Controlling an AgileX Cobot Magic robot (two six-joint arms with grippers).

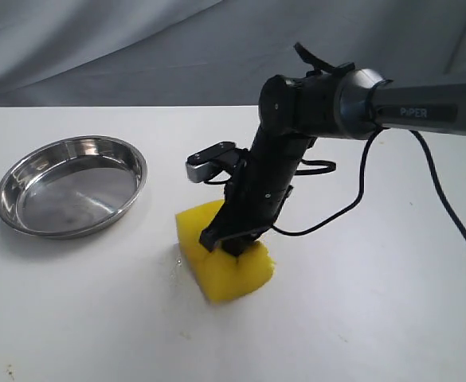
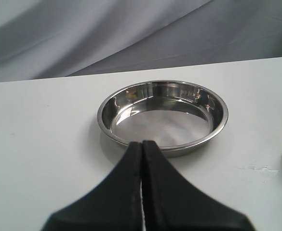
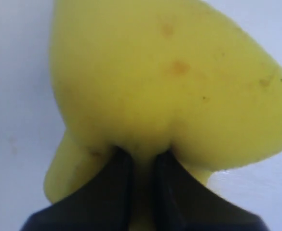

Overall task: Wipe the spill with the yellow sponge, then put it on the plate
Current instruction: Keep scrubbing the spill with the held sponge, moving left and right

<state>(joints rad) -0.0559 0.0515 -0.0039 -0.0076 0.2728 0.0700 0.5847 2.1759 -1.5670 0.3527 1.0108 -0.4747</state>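
The yellow sponge (image 1: 226, 269) rests on the white table (image 1: 376, 318), right of the plate (image 1: 69, 195) and clear of it. Its upper portion is pinched inward, so the foam bulges on both sides of the pinch. In the right wrist view, the yellow sponge (image 3: 169, 82) fills most of the picture and carries a few small tan specks.

The right gripper (image 1: 225, 241) reaches steeply down onto the sponge from above. Its two black fingers (image 3: 116, 192) clamp a narrow ridge of foam between them.

The spill (image 2: 254, 168) appears as a faint pale smear with small droplets on the table, between the plate and the sponge's edge. In the exterior view only a slight gleam shows at the sponge's left base.

The plate (image 2: 165, 125) stands upright on the table with nothing in it. Its polished surface reflects the surroundings.

The left gripper (image 2: 141, 144) has its fingers pressed together with nothing between them. Its tips line up with the plate's near rim in the left wrist view. It does not appear in the exterior view.

A black cable (image 1: 352, 199) hangs in a loop from the right arm. A grey cloth (image 1: 97, 48) forms the backdrop behind the table.
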